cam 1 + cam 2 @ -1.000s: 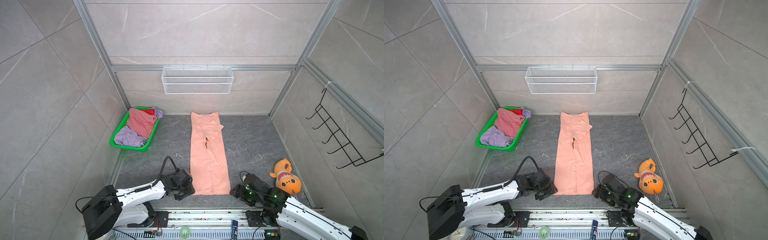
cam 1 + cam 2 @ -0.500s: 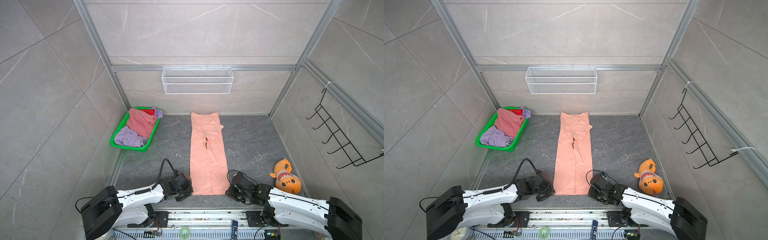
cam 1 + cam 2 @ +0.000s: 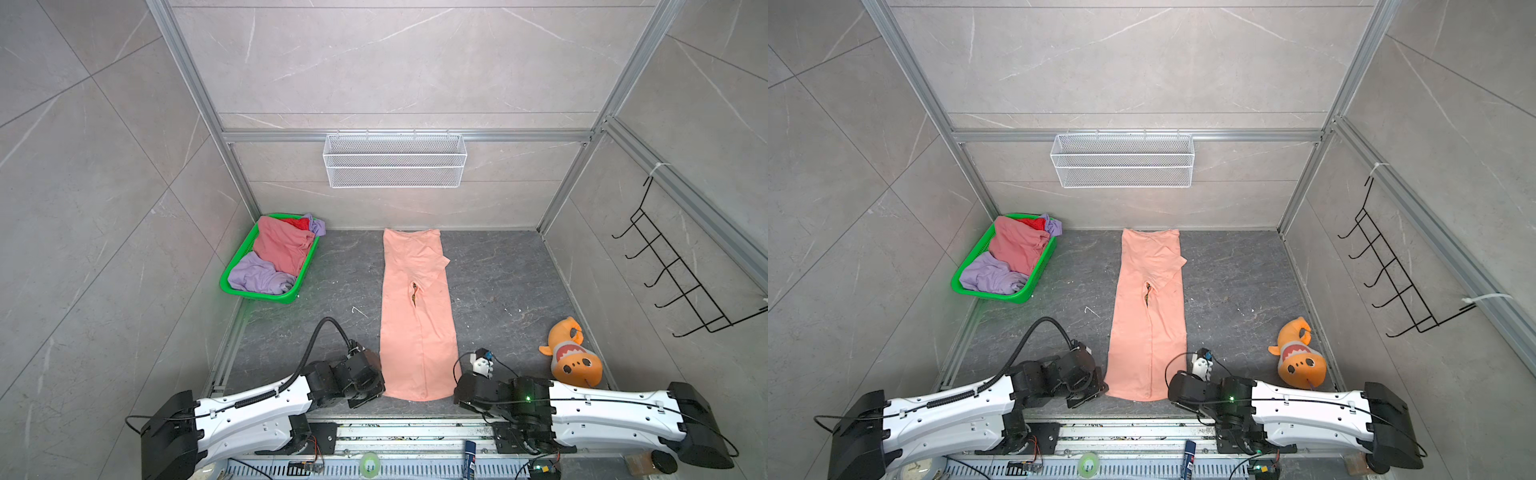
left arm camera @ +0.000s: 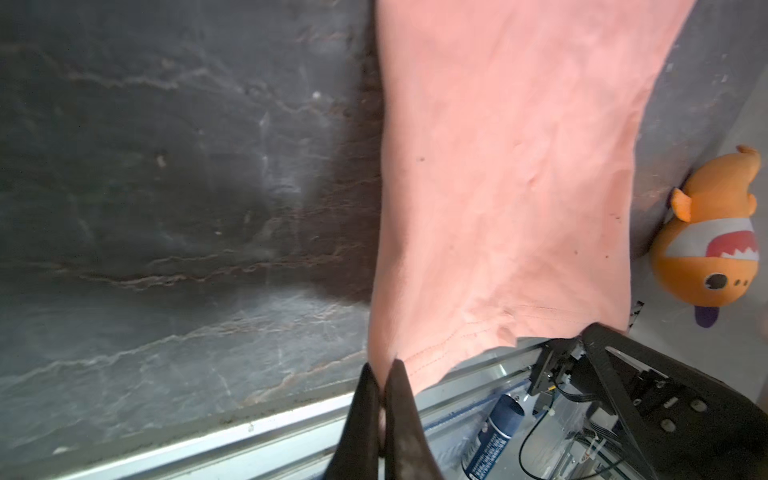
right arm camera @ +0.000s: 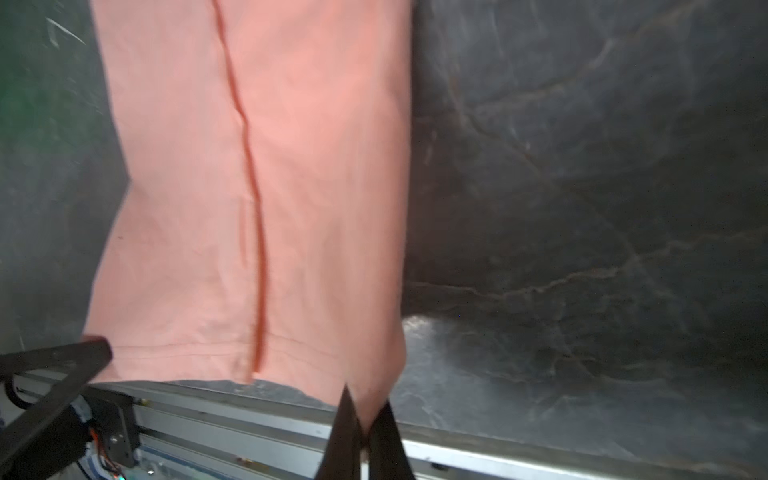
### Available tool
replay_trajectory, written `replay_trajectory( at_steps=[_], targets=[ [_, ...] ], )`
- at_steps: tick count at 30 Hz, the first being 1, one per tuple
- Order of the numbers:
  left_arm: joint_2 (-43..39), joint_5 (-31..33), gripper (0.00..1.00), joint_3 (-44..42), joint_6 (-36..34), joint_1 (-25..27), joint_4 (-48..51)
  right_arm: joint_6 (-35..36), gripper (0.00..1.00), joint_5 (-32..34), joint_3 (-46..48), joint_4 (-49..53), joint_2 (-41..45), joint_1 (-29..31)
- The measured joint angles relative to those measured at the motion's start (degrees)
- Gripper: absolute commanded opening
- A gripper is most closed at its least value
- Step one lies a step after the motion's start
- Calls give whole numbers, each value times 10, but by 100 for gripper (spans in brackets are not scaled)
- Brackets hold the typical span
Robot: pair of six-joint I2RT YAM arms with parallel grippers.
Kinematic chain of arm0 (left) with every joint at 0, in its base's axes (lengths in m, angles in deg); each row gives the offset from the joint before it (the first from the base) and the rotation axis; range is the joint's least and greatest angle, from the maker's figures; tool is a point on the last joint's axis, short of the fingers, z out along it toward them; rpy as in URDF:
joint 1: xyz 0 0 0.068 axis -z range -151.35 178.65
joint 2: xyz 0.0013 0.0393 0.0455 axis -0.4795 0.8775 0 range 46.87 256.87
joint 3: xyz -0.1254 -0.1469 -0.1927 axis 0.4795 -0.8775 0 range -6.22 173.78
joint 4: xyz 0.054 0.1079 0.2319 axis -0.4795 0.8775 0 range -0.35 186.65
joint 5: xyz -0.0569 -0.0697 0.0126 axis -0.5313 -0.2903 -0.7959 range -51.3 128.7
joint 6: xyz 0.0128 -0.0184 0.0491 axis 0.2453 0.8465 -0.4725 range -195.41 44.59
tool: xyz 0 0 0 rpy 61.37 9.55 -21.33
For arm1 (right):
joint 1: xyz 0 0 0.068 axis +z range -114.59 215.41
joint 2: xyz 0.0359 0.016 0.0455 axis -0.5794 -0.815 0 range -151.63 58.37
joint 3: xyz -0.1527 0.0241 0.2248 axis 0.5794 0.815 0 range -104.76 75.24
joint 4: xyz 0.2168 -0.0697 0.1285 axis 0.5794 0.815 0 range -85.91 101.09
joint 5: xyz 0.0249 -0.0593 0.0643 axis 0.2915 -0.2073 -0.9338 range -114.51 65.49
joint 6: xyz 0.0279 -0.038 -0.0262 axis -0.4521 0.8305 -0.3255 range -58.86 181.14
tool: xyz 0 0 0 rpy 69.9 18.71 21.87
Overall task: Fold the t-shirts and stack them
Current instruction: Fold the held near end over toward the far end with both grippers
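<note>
Peach shirt [image 3: 415, 316] lies flat mid-table, narrowed to a long strip. Its long axis runs straight away from the arms toward the back wall, with the hem nearest them. Left gripper [image 4: 383, 369] is pinched tight on the hem's left corner, and right gripper [image 5: 365, 401] is pinched tight on its right corner, cloth caught between each pair of jaws. Both arms are equally near. Judgement: the next fold should carry the hem forward along that axis toward the collar end. Other shirts [image 3: 274, 257] sit heaped in the green basket [image 3: 257, 296].
</note>
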Motion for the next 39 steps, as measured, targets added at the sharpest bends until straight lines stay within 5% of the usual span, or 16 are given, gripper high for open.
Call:
replay_trajectory(
  at_steps=[7, 11, 16, 26, 39],
  targets=[
    [86, -48, 0, 149, -100, -156, 7, 22, 0, 121, -142, -9, -92, -59],
    [203, -101, 0, 233, -166, -256, -6, 84, 0, 105, -161, -63, -163, -184],
    [364, -163, 0, 361, -241, -321, -19, 158, 0, 40, -219, -129, -287, -315],
    [553, -241, 0, 479, -287, -384, -44, 221, 0, -71, -337, -195, -488, -420],
    [546, -257, 0, 454, -274, -393, -91, 235, 0, -100, -355, -198, -500, -452]
  ],
)
